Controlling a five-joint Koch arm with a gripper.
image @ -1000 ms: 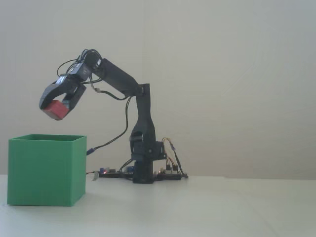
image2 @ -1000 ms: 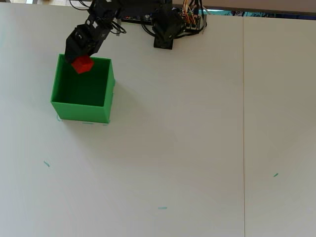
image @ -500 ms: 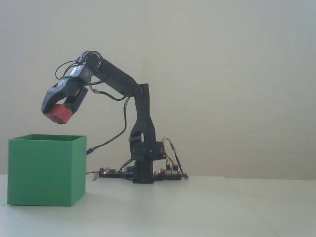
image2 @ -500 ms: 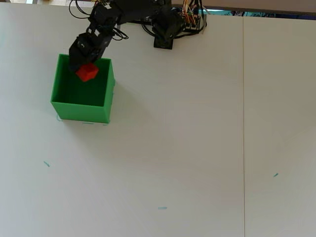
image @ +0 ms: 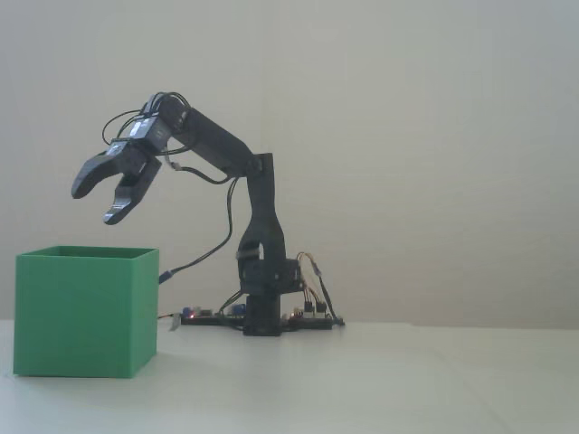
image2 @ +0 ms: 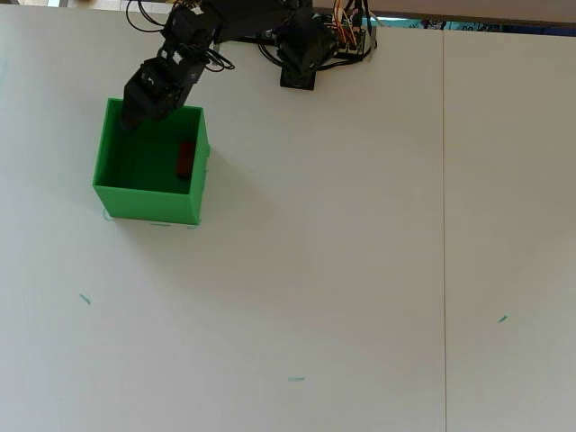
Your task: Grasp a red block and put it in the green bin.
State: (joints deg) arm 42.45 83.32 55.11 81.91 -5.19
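The tool (image: 98,204) hangs above the green bin (image: 83,312) with its two jaws spread apart and nothing between them. In the overhead view the tool (image2: 135,115) sits over the bin's far wall. The red block (image2: 184,159) lies inside the green bin (image2: 115,175), close to the right wall in that view. The bin stands on the pale tabletop (image2: 342,270), near the arm's base (image2: 301,63).
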